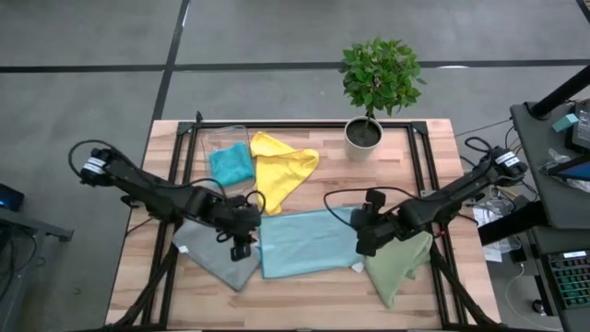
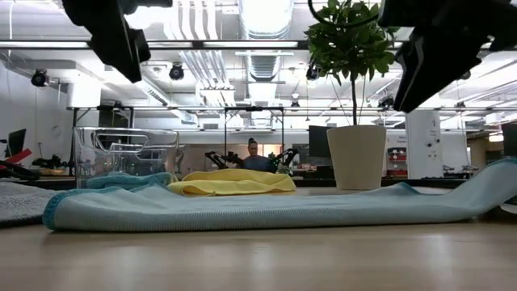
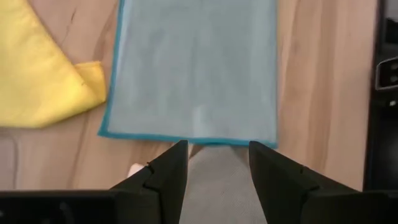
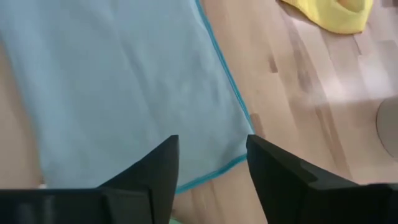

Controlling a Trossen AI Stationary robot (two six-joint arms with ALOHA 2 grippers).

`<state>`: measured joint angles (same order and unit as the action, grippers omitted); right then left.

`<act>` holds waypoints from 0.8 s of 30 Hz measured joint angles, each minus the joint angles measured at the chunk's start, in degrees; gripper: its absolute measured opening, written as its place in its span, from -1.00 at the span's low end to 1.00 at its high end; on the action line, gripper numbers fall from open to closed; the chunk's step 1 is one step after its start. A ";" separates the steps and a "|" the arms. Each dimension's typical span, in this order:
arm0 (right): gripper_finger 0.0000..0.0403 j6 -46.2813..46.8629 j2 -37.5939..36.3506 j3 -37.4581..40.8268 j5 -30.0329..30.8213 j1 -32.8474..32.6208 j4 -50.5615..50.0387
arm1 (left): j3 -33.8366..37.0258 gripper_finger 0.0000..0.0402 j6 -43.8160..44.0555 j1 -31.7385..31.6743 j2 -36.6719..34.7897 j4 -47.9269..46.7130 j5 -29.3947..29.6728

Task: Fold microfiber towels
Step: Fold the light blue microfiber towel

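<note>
A light blue towel (image 1: 309, 242) lies flat as a long rectangle on the wooden table, mid-front. My left gripper (image 1: 241, 242) hangs open above its left end, over the grey towel (image 1: 214, 256); nothing is between its fingers (image 3: 168, 174). My right gripper (image 1: 367, 242) hangs open above the towel's right end (image 4: 205, 124), beside the olive green towel (image 1: 398, 266), also holding nothing. A yellow towel (image 1: 281, 166) lies loosely bunched farther back. A teal towel (image 1: 230, 164) lies to its left in the clear bin (image 1: 224, 138).
A potted plant (image 1: 366, 132) stands at the table's far edge, right of centre. A black frame rail (image 1: 415, 166) runs along the table's sides. Bare wood (image 1: 304, 300) shows along the near edge in front of the light blue towel.
</note>
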<state>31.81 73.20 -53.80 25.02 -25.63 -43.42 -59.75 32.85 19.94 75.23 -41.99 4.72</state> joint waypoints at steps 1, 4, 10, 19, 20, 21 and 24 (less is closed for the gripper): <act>-0.13 0.71 -0.30 0.00 0.02 -0.24 0.04 | 0.58 -0.23 0.54 0.79 -0.19 1.21 0.51; -0.16 2.61 -0.75 0.04 0.01 -1.03 0.19 | 2.16 -0.23 1.31 2.90 0.16 7.54 1.55; -0.23 4.67 0.28 0.22 0.03 -2.34 1.69 | 3.59 -0.23 1.42 5.57 4.65 13.93 3.37; -0.53 4.26 8.97 0.92 0.48 -3.62 9.85 | 6.32 -0.23 1.28 5.55 16.09 22.51 7.41; -0.58 4.14 10.35 0.94 0.69 -3.48 10.27 | 6.32 -0.23 1.31 5.22 17.56 22.82 9.85; -0.63 3.71 11.86 0.94 1.11 -3.15 10.61 | 6.32 -0.23 1.32 4.92 19.02 23.02 11.92; -0.80 3.33 15.97 0.94 3.72 -2.15 11.16 | 6.30 -0.23 0.91 3.87 22.69 24.10 13.83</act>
<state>35.13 89.17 -52.86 28.74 -27.78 -32.26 -53.45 33.76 23.81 97.92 -17.89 18.55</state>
